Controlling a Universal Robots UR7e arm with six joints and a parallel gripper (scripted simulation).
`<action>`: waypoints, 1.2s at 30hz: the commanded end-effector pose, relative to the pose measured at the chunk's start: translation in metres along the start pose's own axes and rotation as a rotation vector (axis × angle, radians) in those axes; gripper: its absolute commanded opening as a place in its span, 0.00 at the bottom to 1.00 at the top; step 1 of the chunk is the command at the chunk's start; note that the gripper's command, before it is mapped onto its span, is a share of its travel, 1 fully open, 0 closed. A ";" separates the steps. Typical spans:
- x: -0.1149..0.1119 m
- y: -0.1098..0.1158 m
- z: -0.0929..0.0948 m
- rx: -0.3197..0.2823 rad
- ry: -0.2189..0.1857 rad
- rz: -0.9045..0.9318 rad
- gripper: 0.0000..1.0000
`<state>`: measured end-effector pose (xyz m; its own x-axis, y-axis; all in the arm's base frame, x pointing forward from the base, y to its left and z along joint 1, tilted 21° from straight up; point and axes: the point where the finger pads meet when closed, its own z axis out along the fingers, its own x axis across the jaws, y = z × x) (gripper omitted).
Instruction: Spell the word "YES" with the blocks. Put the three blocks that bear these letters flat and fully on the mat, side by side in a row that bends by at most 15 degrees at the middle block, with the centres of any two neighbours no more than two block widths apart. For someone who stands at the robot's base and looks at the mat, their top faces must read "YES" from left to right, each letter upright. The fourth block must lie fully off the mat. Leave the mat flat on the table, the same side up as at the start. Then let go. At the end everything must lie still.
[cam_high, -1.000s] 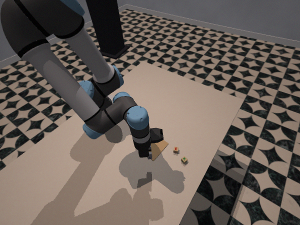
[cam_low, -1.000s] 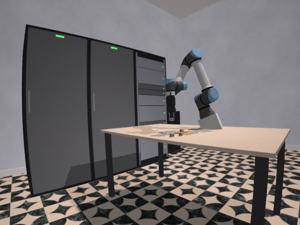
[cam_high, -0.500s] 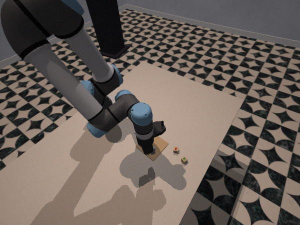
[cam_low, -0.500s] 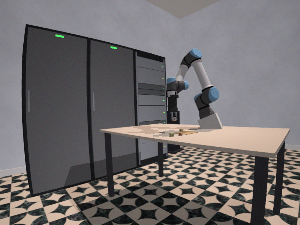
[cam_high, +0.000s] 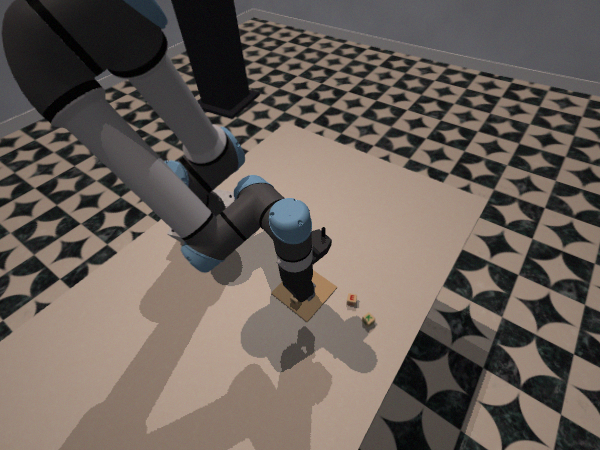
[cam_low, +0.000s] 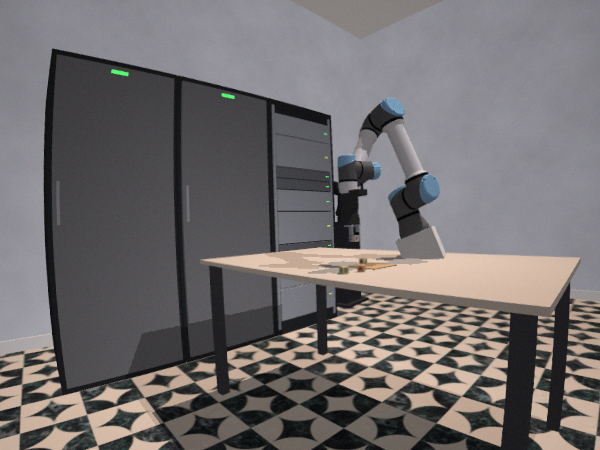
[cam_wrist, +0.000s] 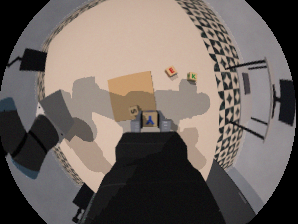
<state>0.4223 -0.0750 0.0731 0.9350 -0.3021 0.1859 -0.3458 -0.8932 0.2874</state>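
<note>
arm: one arm, bent down over the table (cam_high: 400, 210), its wrist above the mat.
gripper: one gripper (cam_wrist: 150, 123), fingers clenched on a block with a blue mark (cam_wrist: 150, 120); the letter on it looks like a Y.
mat: one brown mat (cam_high: 324, 289), flat on the table, partly covered by the wrist in the top view.
blocks counted: four seen in all.
block on mat: one small block (cam_wrist: 133, 111) lies near the mat's edge, at about 10 o'clock from the held block in the wrist view; its letter looks like an S.
blocks off mat: two, both on the table at about 3 o'clock from the mat in the top view: a block with a red letter (cam_high: 353, 299) and a block with a green letter (cam_high: 369, 319), near each other but apart.
cabinets: two dark cabinets (cam_low: 115, 210) and one server rack (cam_low: 302, 150) stand behind the table.
</note>
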 end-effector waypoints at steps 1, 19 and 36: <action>-0.007 -0.009 0.001 -0.001 -0.003 -0.139 0.49; -0.023 -0.029 0.001 -0.003 -0.003 -0.521 0.49; -0.037 -0.045 0.000 -0.006 -0.003 -0.881 0.49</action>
<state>0.4070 -0.0296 0.0569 0.9146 0.3990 -0.0657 0.3964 -0.8524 0.3409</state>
